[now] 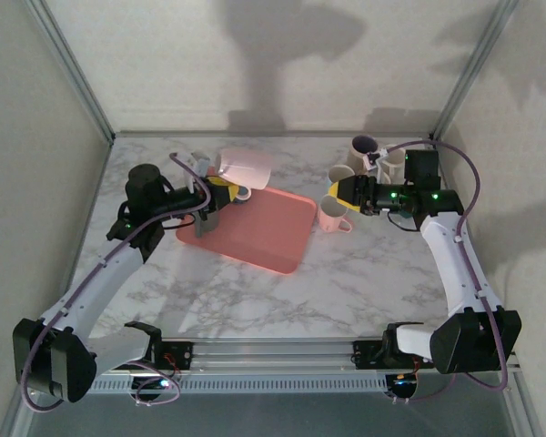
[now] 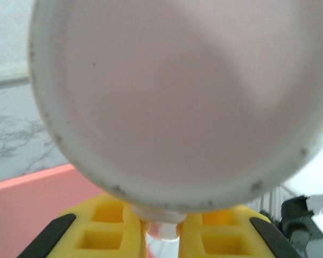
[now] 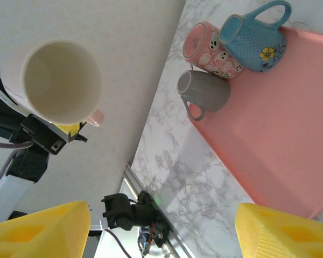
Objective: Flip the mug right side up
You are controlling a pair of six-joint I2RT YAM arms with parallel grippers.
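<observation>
Yellow fingers of the left gripper are pinched narrowly on the handle of the pale pink mug. They hold it in the air on its side near the far edge of the pink tray, with its mouth facing the right arm. The right gripper hangs wide apart and empty just past the tray's right edge, with other mugs close beside it. The marble table lies bare toward the near edge.

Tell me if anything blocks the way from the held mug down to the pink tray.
Yes, the mugs lying at the tray's left end do. The left pincer holds the mug by its handle above the tray's far left corner; the rest of the mugs sit beyond the tray's right side.
</observation>
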